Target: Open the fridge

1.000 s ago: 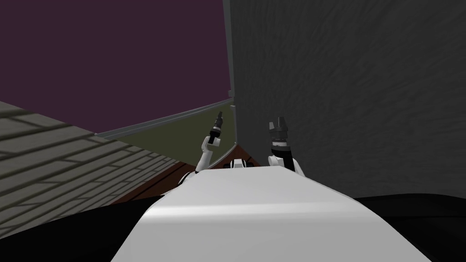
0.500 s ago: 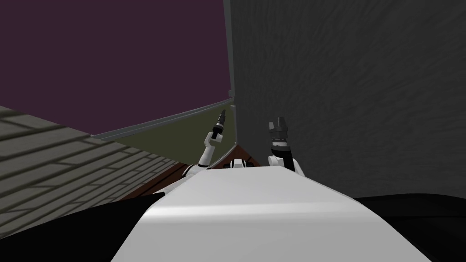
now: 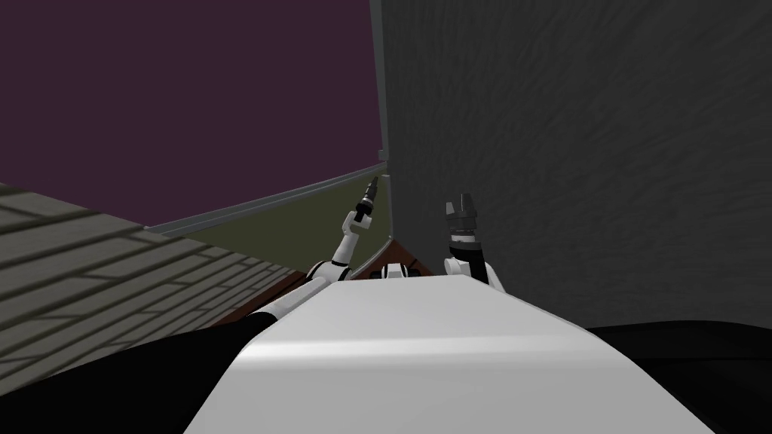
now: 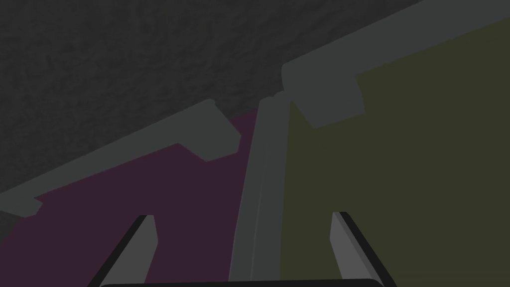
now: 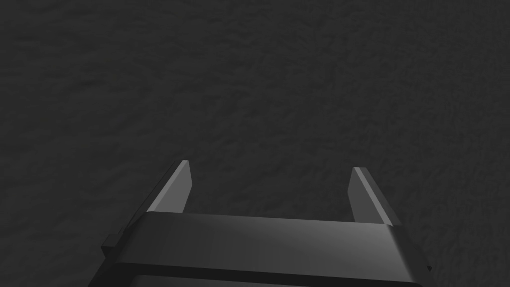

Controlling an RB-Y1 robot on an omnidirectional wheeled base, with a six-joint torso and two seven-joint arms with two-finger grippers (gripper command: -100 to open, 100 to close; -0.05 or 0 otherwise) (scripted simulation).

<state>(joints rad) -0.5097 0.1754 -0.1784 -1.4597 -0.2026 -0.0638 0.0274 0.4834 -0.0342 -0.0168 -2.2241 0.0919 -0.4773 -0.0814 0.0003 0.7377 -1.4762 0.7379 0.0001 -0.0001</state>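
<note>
— What does the head camera give you?
— The left gripper (image 3: 372,181) is stretched out toward the place where the fridge's purple door panel meets its olive one (image 3: 301,218), close to the grey strip (image 3: 377,90). The right gripper (image 3: 458,202) is raised before a dark grey rough surface (image 3: 588,151), its fingers apart.
— And the left hand's camera?
— Its fingers (image 4: 142,244) stand spread, aimed at the grey strip (image 4: 261,189), purple on one side and olive on the other.
— The right hand's?
— The fingers (image 5: 174,189) are spread there too, facing the dark rough surface (image 5: 249,74).
— So where's the fridge?
— In front of my left gripper.
</note>
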